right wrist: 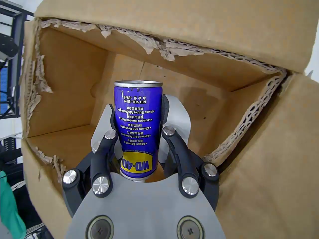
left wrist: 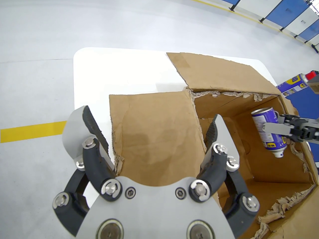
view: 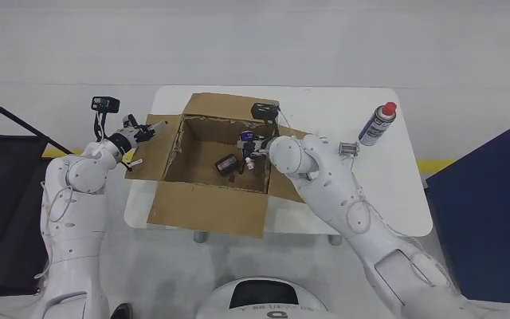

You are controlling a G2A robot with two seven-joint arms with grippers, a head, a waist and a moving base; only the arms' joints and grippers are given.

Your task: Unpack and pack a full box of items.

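Right jaws are pinching the small blue spray can [right wrist: 137,125] by its body, down inside the cardboard box [right wrist: 74,80] near the bench's [view: 382,191] left edge. Left jaws are spread wide over the box's left flap [left wrist: 154,145]. A red-capped can [view: 377,124] stands by the far right corner.

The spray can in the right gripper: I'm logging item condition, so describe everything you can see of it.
The spray can is a small blue cylinder, metal-looking, with a silver rim at its base, white print and a yellow band near its white nozzle end. The right gripper holds it tilted, jaws shut on its sides, inside the open cardboard box. No dents show.
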